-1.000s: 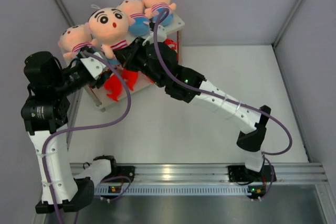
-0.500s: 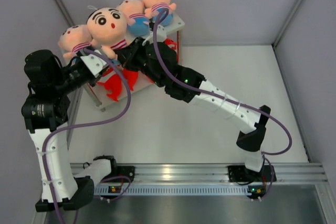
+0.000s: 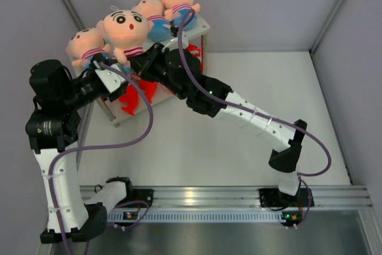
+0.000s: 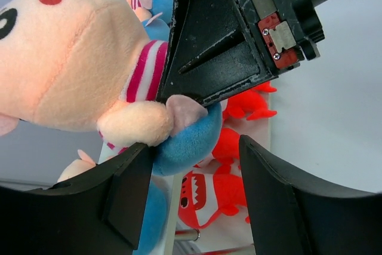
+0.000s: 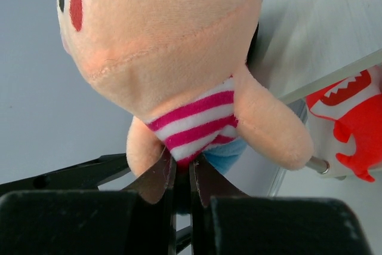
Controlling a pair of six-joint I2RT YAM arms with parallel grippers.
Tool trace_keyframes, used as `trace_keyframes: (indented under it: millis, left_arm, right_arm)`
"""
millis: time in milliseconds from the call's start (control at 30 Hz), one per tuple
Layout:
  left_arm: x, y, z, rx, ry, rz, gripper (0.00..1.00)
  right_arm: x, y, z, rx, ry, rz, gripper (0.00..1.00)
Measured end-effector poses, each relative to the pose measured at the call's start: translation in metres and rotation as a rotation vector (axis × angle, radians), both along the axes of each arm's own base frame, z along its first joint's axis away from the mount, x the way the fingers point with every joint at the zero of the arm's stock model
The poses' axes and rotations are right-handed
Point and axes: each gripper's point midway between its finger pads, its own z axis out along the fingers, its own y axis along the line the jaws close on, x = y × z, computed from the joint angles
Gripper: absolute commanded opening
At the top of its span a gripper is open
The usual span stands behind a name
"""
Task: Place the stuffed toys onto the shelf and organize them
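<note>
- Right gripper point(image 5: 179, 174): jaws clenched on the lower hem of the striped shirt of one boy doll point(image 5: 167, 40). The pinch takes only a narrow fold of cloth, and the large head stands well above it.
- Left gripper point(image 4: 191, 201): jaws released and wide apart. The held doll's blue shorts and one arm hang at the mouth of the gap, close to the left-hand finger; nothing is gripped.
- Held doll: carried over the left part of the shelf point(image 3: 202, 26), between the other boy dolls point(image 3: 86, 46) on the top board, not yet set down.
- Shelf: at the far left of the table. Red sharks point(image 3: 132, 97) lie on the lower tier.
- Risk, slip: the head-heavy doll may swing or pull out of so small a pinch.
- Risk, crowding: lowering it into the tight gap may push a neighbour off the board's edge.
- Risk, snag: the open left finger may catch the shorts, or the right arm's cable may drag a far doll.
</note>
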Motion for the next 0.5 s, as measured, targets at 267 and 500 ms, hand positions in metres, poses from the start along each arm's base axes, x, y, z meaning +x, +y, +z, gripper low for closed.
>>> trace_keyframes:
  millis: [267, 500]
  left_arm:
    - [0.0040, 0.0071, 0.0013, 0.028, -0.022, 0.037, 0.16]
    - [0.0023, 0.0072, 0.0006, 0.027, -0.014, 0.038, 0.00]
  right_arm:
    - [-0.0063, 0.0079, -0.0018, 0.042, 0.032, 0.035, 0.00]
    - [-0.0070, 0.0093, -0.0017, 0.055, 0.039, 0.037, 0.00]
